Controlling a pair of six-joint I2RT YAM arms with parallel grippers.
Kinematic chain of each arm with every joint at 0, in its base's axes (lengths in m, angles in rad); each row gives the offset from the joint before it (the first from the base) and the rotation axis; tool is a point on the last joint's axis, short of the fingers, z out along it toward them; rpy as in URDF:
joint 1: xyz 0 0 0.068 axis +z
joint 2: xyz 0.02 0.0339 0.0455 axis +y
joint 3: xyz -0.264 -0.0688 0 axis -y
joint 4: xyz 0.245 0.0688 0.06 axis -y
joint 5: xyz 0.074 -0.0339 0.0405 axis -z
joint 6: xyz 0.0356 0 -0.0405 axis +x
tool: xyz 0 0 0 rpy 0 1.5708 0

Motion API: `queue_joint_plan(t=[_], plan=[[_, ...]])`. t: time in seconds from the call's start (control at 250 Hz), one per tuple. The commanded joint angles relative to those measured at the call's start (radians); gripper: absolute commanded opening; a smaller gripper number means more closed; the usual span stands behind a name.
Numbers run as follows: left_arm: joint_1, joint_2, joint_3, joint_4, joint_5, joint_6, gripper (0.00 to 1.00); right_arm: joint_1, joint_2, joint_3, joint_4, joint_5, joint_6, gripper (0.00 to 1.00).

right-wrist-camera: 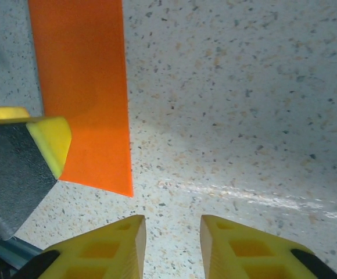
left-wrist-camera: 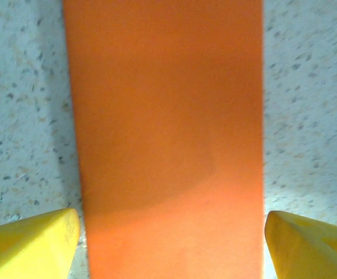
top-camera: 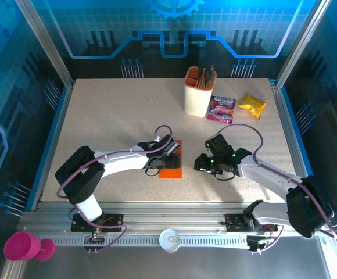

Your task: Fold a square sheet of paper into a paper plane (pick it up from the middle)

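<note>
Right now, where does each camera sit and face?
Top external: above, behind the robot, looking down on the speckled table; left arm and right arm show.
Left wrist: straight down onto the folded bright orange paper sheet; its yellow fingertips flank it.
Right wrist: down at table beside the sheet; own fingertips at bottom.
Shared: both wrist views see the sheet.

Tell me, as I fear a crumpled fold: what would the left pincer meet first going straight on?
Likely the bright orange paper strip; the open left pincer straddles it, yellow fingertips over speckled tabletop.
</note>
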Motion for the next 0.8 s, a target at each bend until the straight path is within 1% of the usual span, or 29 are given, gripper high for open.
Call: queue_joint_plan(t=[0.0, 0.168, 0.523, 0.599, 0.695, 0.795], plan=[[-0.003, -0.005, -0.063, 0.0, 0.018, -0.03, 0.84, -0.026, -0.035, -0.017, -0.033, -0.017, -0.028, 0.34], [-0.038, 0.023, -0.066, 0.046, 0.036, -0.053, 0.84, -0.035, -0.056, -0.025, -0.045, -0.029, -0.043, 0.36], [-0.106, 0.017, 0.007, 0.06, 0.072, -0.101, 0.84, -0.038, -0.094, -0.064, -0.041, -0.039, -0.044, 0.37], [-0.105, 0.001, 0.031, 0.027, 0.053, -0.092, 0.84, -0.039, -0.091, -0.072, -0.027, -0.046, -0.04, 0.39], [-0.095, -0.018, 0.068, -0.045, 0.004, -0.039, 0.85, -0.038, -0.081, -0.085, 0.012, -0.073, -0.032, 0.41], [-0.042, -0.023, 0.091, -0.1, -0.017, 0.021, 0.86, -0.037, -0.056, -0.097, 0.071, -0.107, -0.013, 0.45]])
